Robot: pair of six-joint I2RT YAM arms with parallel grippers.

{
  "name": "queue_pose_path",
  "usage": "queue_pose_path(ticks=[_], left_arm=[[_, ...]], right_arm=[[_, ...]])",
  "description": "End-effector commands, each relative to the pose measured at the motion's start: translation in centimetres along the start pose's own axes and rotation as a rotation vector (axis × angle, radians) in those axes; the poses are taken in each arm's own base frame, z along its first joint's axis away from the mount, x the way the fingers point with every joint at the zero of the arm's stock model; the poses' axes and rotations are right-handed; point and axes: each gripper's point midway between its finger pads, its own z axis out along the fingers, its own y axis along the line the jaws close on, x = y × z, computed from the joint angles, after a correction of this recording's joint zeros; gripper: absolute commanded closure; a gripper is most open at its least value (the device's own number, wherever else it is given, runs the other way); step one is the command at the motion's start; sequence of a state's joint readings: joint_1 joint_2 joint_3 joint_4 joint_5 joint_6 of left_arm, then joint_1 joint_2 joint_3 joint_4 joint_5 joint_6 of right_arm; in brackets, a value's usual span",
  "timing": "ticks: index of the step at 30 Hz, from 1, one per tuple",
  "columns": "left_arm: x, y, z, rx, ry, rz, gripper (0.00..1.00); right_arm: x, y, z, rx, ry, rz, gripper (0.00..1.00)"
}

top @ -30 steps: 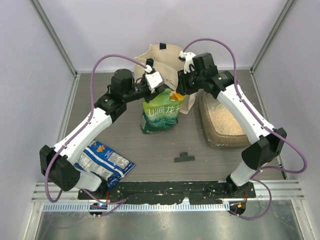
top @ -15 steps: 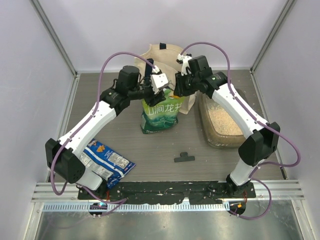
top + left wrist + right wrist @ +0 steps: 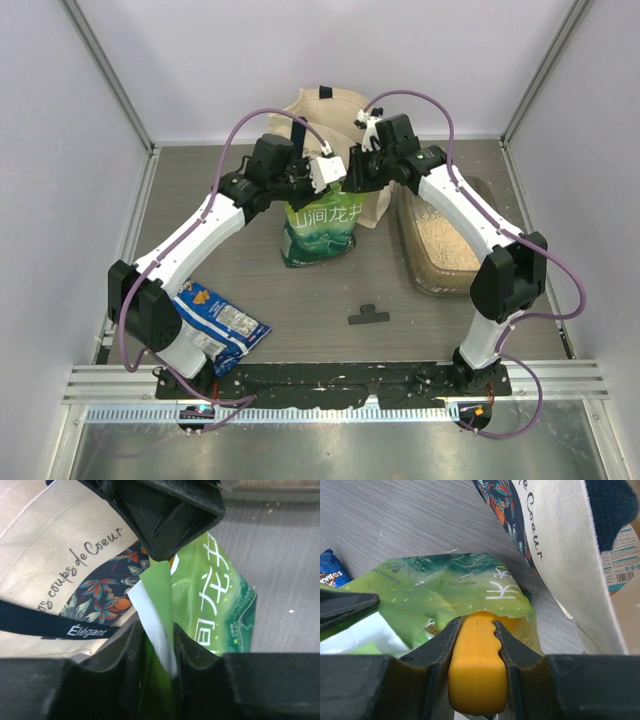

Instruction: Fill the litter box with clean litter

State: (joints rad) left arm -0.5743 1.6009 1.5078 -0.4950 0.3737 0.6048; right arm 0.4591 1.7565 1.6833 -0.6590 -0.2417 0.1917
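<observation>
The green-and-white pouch [image 3: 320, 232] stands at mid-table in front of the cream tote bag [image 3: 325, 108]. My left gripper [image 3: 328, 176] is shut on the pouch's top edge, a green-and-white flap [image 3: 155, 605] pinched between its fingers [image 3: 156, 630]. My right gripper [image 3: 353, 180] is shut on a yellow plastic handle [image 3: 476, 665] that reaches into the pouch's open mouth [image 3: 445, 595]. The litter box [image 3: 447, 289] lies to the right of the pouch, with pale beige litter [image 3: 445, 235] in it.
A blue snack bag [image 3: 215, 325] lies at the near left beside the left arm's base. A small black clip [image 3: 368, 316] lies near the front centre. The tote bag [image 3: 60, 565] stands right behind the pouch. Frame posts and walls ring the table.
My left gripper has moved down. The right gripper has shifted slightly left. The pouch stays upright in place.
</observation>
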Motion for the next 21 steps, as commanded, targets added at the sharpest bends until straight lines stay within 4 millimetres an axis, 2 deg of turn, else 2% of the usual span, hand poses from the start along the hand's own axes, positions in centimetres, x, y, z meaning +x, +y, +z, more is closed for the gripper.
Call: queue_pose_path(ticks=[1,5,11,12,15,21], left_arm=[[-0.7,0.1,-0.7,0.010,-0.001,0.024,0.76],[-1.2,0.0,-0.8,0.014,-0.019,0.021,1.00],[-2.4,1.6,-1.0,-0.065,-0.057,0.031,1.00],[-3.1,2.3,-1.1,-0.093,-0.083,0.032,1.00],[-4.2,3.3,-1.6,-0.145,-0.124,0.027,1.00],[-5.5,4.2,-2.5,-0.202,-0.168,0.027,1.00]], right_arm=[[4.0,-1.7,2.9,-0.016,0.166,0.129,0.99],[3.4,-1.5,3.2,-0.111,0.173,0.209,0.99],[3.5,-1.9,2.5,-0.257,0.188,0.344,0.99],[3.3,-2.0,2.3,-0.273,0.184,0.368,0.99],[2.3,-2.3,1.6,-0.363,0.160,0.471,0.99],[-1.2,-2.6,0.0,-0.439,0.072,0.546,0.99]])
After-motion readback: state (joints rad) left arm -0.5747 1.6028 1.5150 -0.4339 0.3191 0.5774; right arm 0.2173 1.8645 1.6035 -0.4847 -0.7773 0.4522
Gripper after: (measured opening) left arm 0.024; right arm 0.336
